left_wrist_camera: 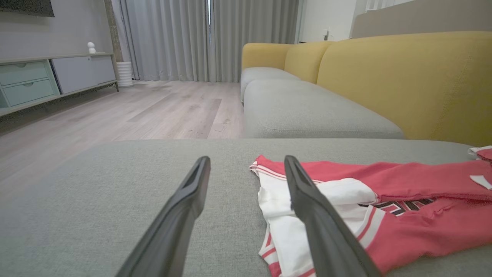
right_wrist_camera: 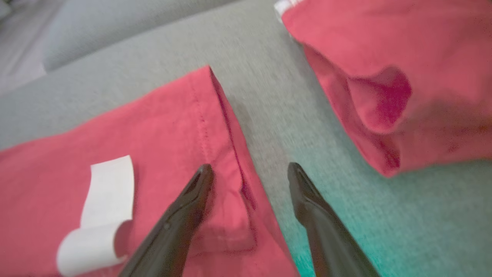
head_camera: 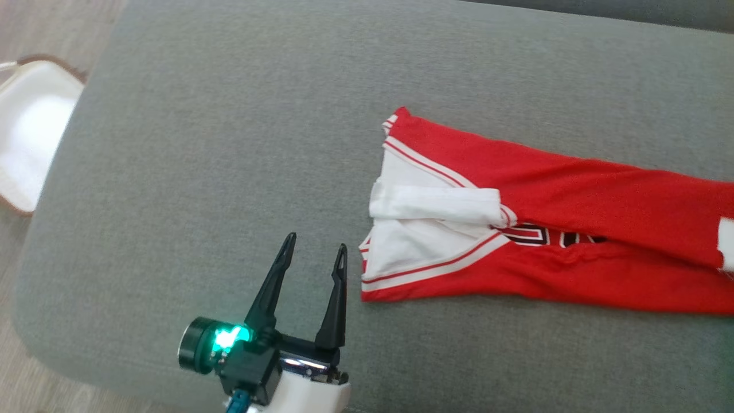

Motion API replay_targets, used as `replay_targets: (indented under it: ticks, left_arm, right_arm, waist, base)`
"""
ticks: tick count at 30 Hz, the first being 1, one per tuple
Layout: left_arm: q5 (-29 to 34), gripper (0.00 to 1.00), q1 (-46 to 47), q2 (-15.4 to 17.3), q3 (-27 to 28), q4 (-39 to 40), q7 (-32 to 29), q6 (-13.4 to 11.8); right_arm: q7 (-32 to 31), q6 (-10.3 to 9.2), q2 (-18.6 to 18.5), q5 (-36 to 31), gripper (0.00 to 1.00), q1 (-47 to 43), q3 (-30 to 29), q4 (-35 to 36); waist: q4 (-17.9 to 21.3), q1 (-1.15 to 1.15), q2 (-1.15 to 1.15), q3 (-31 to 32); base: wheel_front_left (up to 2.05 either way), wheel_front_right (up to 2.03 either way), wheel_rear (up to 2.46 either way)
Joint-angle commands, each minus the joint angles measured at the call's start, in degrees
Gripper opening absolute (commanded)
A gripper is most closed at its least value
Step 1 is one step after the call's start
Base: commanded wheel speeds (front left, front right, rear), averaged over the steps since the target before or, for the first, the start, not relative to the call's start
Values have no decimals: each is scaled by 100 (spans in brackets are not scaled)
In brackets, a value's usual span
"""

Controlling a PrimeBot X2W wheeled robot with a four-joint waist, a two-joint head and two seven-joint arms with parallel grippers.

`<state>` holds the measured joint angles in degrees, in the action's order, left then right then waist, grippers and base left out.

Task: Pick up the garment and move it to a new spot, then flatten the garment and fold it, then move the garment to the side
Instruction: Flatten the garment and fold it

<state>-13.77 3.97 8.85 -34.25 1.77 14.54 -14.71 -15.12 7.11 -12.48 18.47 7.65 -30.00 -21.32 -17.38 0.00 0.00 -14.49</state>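
A red garment (head_camera: 573,189) with white trim and a white inner panel lies folded into a long strip on the grey cushion (head_camera: 229,143), running off the right edge. My left gripper (head_camera: 317,241) stands open just left of the garment's near left corner, apart from it; the left wrist view has the same gripper (left_wrist_camera: 246,158) with the garment (left_wrist_camera: 415,227) to its right. In the right wrist view my right gripper (right_wrist_camera: 250,166) is open and straddles the garment's hemmed edge (right_wrist_camera: 153,127), one finger over red cloth, beside a white label (right_wrist_camera: 107,188). Another red fold (right_wrist_camera: 403,46) lies beyond.
A white basket with a brown rim (head_camera: 34,132) sits on the floor left of the cushion. A yellow sofa back (left_wrist_camera: 403,77) rises behind the grey seat. Wooden floor (left_wrist_camera: 134,111) and a low cabinet (left_wrist_camera: 27,80) lie beyond. Bare cushion spreads left of the garment.
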Motion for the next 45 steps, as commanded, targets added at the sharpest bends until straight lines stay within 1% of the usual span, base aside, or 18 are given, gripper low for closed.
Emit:
replay_targets:
  ticks: [1,3,4,5,6,7,8,11,16,21,25,31,34,37,39,40,42,45]
  left_arm:
    - [105,100,33,-89,304,216,45,80]
    - [202,100,-13,-162,407,223,45,185]
    - [245,100,-35,-193,462,227,45,229]
    - [287,100,-59,-218,517,232,45,269]
    - [329,100,-85,-238,573,237,45,304]
    - [365,100,-106,-259,621,240,45,344]
    - [365,100,-106,-259,621,240,45,344]
    - [456,100,-143,-320,741,252,45,469]
    - [604,100,-164,-392,914,267,46,611]
    - [721,100,-158,-441,1085,286,46,710]
    - [786,100,-182,-470,1196,255,46,767]
    - [868,100,-258,-497,1309,160,46,861]
    - [882,100,-280,-513,1319,120,46,925]
    - [893,100,-306,-524,1328,94,46,1001]
    - [902,100,-314,-530,1332,68,46,1053]
    - [906,100,-312,-536,1330,37,46,1110]
    - [903,100,-311,-543,1322,21,46,1166]
    - [875,100,-350,-556,1307,-14,46,1234]
  right_arm:
    - [-142,37,-61,-49,100,48,-12,77]
    - [-319,37,22,-17,100,9,-15,5]
    - [-382,37,61,29,89,-5,3,-1]
    - [-424,37,91,79,44,-20,40,15]
    - [-441,37,104,119,4,-37,103,52]
    - [-411,37,92,141,0,-60,167,111]
    - [-411,37,92,141,0,-60,167,111]
    - [-259,37,-16,142,0,-132,310,243]
    - [-59,37,-314,190,0,-130,386,451]
    - [-89,37,-694,267,0,-6,327,793]
    - [-210,37,-838,361,0,64,349,1191]
    - [-425,37,-464,908,0,188,792,2268]
    - [-501,37,-204,1102,0,207,1216,2836]
    - [-512,37,34,1120,0,235,1732,3249]
    - [-529,37,212,1100,0,272,2158,3400]
    - [-521,37,435,1087,0,334,2568,3438]
    - [-446,37,647,1151,0,443,2913,3321]
    - [-275,37,812,1161,0,586,3458,2995]
  waist:
    - [-81,0,0,-11]
    - [-90,0,0,-15]
    - [-75,0,0,-12]
    - [-48,0,0,-7]
    - [-2,0,0,-1]
    - [41,0,0,-1]
    - [41,0,0,-1]
    - [221,0,0,-1]
    - [574,0,0,-48]
    - [935,0,0,-103]
    - [1128,0,0,-51]
    - [1270,0,0,65]
    - [1252,0,0,111]
    - [1190,0,0,135]
    - [1127,0,0,141]
    - [1053,0,0,154]
    - [975,0,0,157]
    - [847,0,0,158]
  base:
    - [0,0,0]
    - [0,0,0]
    - [0,0,0]
    - [0,0,0]
    - [0,0,0]
    - [0,0,0]
    - [0,0,0]
    - [0,0,0]
    - [0,0,0]
    - [0,0,0]
    - [0,0,0]
    - [0,0,0]
    - [0,0,0]
    - [0,0,0]
    - [0,0,0]
    - [0,0,0]
    - [0,0,0]
    - [0,0,0]
